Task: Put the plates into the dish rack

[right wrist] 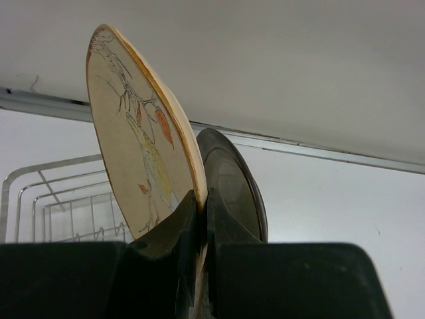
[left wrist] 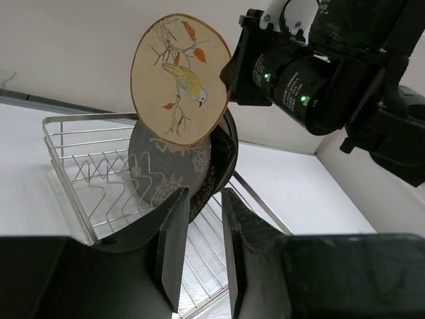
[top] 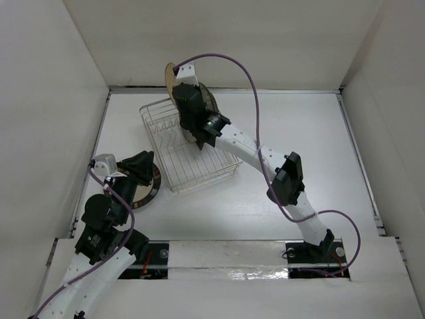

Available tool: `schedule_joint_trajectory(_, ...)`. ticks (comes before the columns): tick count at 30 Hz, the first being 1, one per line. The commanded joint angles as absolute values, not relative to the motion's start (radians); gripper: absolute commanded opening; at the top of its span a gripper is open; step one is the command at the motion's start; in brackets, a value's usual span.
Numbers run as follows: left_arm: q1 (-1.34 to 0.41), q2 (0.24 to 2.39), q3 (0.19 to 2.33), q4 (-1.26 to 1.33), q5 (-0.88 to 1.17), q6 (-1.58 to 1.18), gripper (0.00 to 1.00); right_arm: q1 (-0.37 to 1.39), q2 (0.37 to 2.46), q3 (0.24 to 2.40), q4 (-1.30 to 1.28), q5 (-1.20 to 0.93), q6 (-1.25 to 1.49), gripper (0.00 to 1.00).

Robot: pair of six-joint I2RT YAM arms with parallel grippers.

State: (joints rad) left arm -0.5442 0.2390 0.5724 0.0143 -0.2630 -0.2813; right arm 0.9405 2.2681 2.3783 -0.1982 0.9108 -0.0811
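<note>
My right gripper point(top: 179, 90) is shut on the rim of the tan round plate point(top: 171, 75), painted with a bird, and holds it upright above the far end of the dish rack point(top: 174, 181). In the left wrist view the tan plate point(left wrist: 178, 80) hangs above the grey floral plate point(left wrist: 166, 169), which stands in the rack point(left wrist: 66, 123) with the dark-rimmed plate point(left wrist: 229, 149) behind it. My left gripper point(top: 141, 169) is open and empty, high over the black-striped-rim plate point(top: 150, 193) lying left of the rack.
White walls enclose the table on the left, back and right. The right arm's forearm point(top: 252, 149) reaches across the rack's right side. The rack's near prongs point(left wrist: 106, 176) stand bare.
</note>
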Motion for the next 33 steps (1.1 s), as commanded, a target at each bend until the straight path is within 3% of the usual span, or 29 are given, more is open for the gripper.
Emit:
schedule_joint_trajectory(1, -0.551, 0.247, 0.594, 0.063, -0.258, -0.278, 0.24, 0.954, 2.267, 2.401, 0.04, 1.003, -0.087, 0.0)
schedule_joint_trajectory(23, -0.551, 0.255, 0.594, 0.057, -0.239, -0.278, 0.25, 0.992, 2.321, 2.272, 0.003, 1.057, 0.089, 0.0)
schedule_joint_trajectory(33, -0.551, 0.247, 0.594, 0.063, -0.244, -0.279, 0.25, 1.032, 2.299, 2.094, -0.046, 1.025, 0.242, 0.0)
